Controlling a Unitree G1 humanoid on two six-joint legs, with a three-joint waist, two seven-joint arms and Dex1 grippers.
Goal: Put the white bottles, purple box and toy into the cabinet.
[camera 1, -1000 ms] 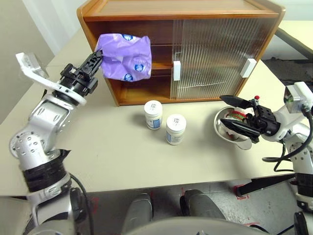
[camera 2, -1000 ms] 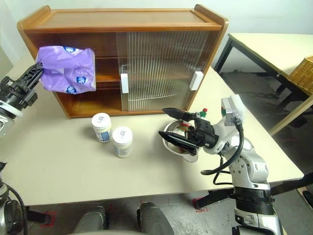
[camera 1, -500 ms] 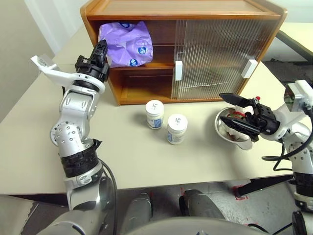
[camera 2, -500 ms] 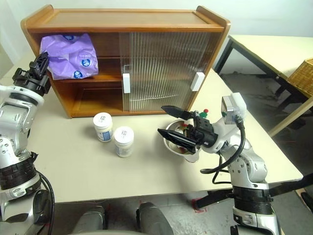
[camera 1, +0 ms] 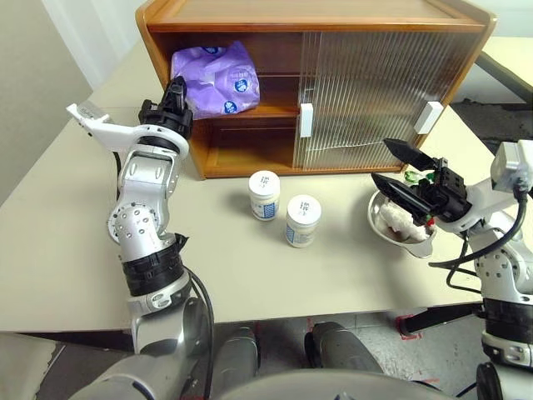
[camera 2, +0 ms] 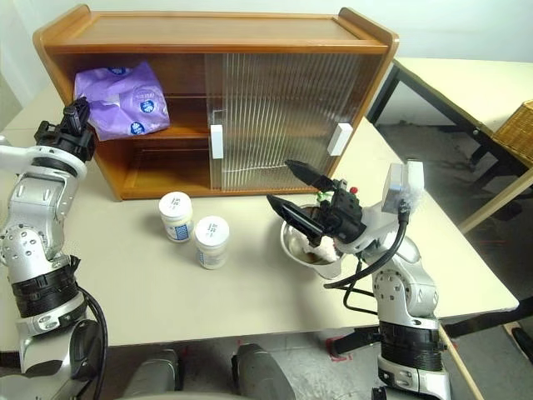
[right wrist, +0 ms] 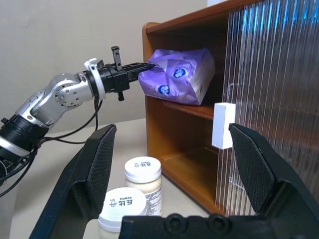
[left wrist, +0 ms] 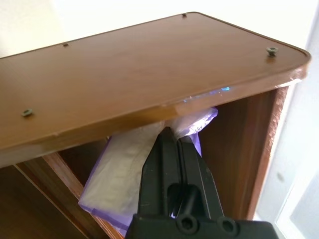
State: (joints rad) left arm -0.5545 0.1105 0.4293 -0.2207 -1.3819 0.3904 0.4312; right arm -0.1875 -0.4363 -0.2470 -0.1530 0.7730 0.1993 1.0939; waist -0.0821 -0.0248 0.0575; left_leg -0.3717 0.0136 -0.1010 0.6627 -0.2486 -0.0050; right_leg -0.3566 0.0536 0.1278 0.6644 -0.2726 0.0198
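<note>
Purple comes first on the left: your purple box (camera 1: 215, 79) now lies on the top shelf of the cabinet (camera 1: 308, 17), in the open left half. Your left gripper (camera 1: 176, 89) is pinched shut on the left edge of the box, just inside the cabinet's left wall. So that job looks almost done. You only have to push the box further in, let go and pull the arm away. Take care when you do, because part of the box sticks out at the front and may slip off.

Move right and nearer to you. The two white bottles (camera 1: 265, 194) stand on the table (camera 1: 75, 242), just in front of the cabinet. They stand upright, close together, and nothing touches them. Both have yet to go in. The bottom shelf behind them looks bare, so they could go there.

Go right again. A ribbed sliding door (camera 1: 375, 92) covers the right half of the cabinet, so only the left half is open to you.

Far right, a steel bowl (camera 1: 398, 240) sits on the table with the toy (camera 1: 398, 222) lying inside it. Your right gripper (camera 1: 401, 175) hangs just above the bowl with its fingers spread wide and nothing in them. It looks ready to come down for the toy, but it has not got it yet.

So one thing is nearly in, and three are left: two bottles and the toy.
</note>
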